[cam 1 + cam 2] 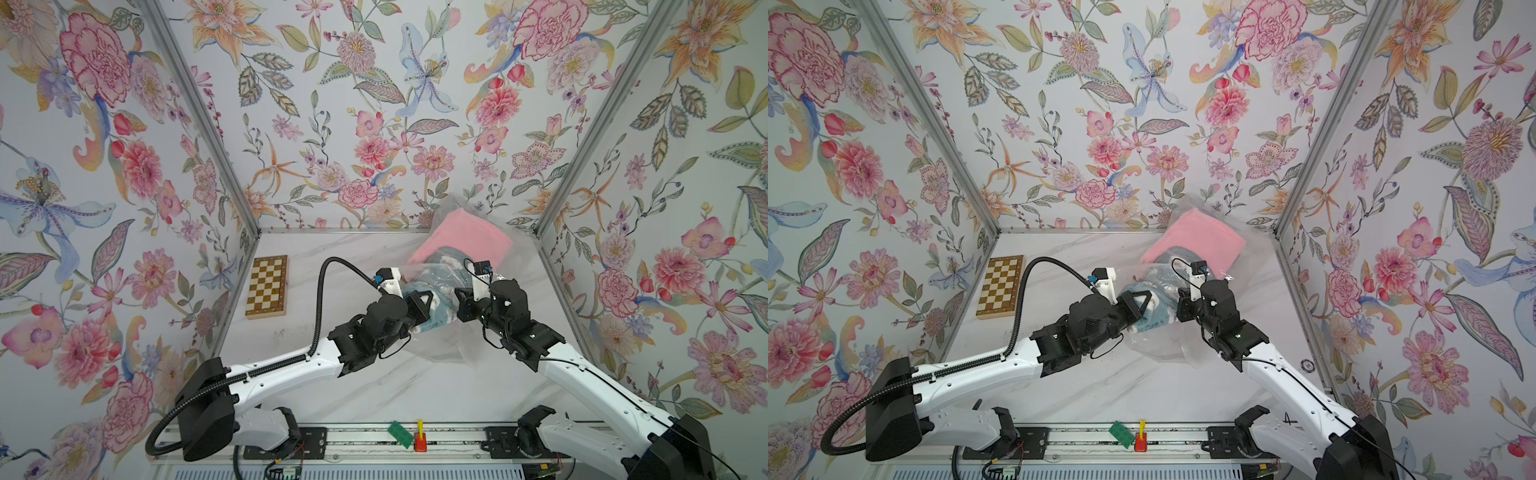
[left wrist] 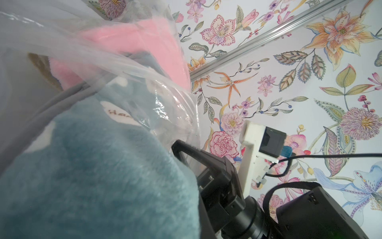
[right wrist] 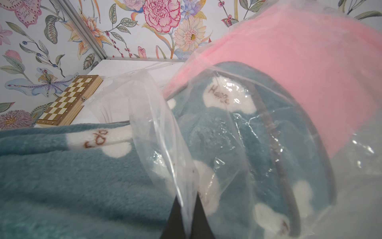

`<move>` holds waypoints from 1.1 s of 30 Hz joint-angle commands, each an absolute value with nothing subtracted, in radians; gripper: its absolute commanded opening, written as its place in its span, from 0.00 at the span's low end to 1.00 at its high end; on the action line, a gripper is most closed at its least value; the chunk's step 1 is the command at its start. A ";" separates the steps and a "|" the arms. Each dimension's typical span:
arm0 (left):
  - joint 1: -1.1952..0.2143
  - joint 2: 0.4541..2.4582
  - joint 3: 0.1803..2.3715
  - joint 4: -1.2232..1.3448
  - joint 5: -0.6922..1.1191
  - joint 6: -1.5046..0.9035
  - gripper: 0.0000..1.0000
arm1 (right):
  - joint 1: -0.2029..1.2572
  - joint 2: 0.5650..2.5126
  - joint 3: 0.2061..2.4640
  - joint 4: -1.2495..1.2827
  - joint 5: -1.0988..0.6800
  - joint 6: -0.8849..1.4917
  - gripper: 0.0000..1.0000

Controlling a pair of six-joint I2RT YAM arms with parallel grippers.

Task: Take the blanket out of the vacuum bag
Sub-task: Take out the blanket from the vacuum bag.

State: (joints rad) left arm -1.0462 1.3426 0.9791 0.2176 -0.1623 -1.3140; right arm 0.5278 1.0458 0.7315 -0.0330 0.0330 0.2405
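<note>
Vacuum bag: clear, crinkled film (image 1: pixel 442 343) (image 1: pixel 1167 347) on the white marble table (image 1: pixel 374 386), well to the right of the chessboard (image 1: pixel 267 286) (image 1: pixel 1000 286). Its mouth is turned towards the arms.
Pink blanket: folded and fully inside the bag (image 1: pixel 461 237) (image 1: pixel 1196 237), at the end farthest from the chessboard.
Teal blanket: plush with white clouds (image 1: pixel 432 322) (image 1: pixel 1152 318). It is partly out of the mouth, on the bag's chessboard side.
Left hand: fingers together (image 1: pixel 422 305) (image 1: pixel 1136 305), pinched into the free end of the teal blanket.
Right hand: fingers together (image 1: pixel 459 305) (image 1: pixel 1181 307), clamped on a fold of bag film at the mouth.
Right wrist view only: two dark fingertips meet on the film (image 3: pixel 187 211). There is brown lettering on the clouds, and the teal blanket (image 3: pixel 62 175) stretches out of the bag (image 3: pixel 161 128) towards the chessboard (image 3: pixel 70 101). The pink blanket (image 3: pixel 299 62) lies behind the plastic.
Left wrist view only: teal pile (image 2: pixel 93 175) fills the near field and hides this hand's own fingers. The right hand (image 2: pixel 182 151) shows beside it, holding film (image 2: pixel 124 68).
Top views only: both arms reach in from the base rail, and the chessboard lies closed, apart from everything else.
In the way: film glare and folds blur the bag's contents, and the wrists cover the bag mouth from above.
</note>
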 commanded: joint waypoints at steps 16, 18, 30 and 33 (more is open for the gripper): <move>-0.996 1.092 1.132 -0.125 -0.128 -1.090 0.00 | 0.523 1.067 0.756 -0.055 0.025 0.251 0.00; -0.986 1.055 1.129 -0.149 -0.150 -1.095 0.00 | 0.523 1.074 0.762 -0.058 0.020 0.253 0.00; -0.943 0.952 1.254 -0.287 -0.327 -1.013 0.00 | 0.525 1.099 0.769 -0.057 0.016 0.265 0.00; -0.923 0.953 1.298 -0.295 -0.372 -0.992 0.00 | 0.525 1.100 0.764 -0.053 0.011 0.268 0.00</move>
State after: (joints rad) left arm -0.9447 0.9699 1.2373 -0.2790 -0.2897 -1.0481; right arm 0.5278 1.0931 0.7406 -0.0525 0.0105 0.2520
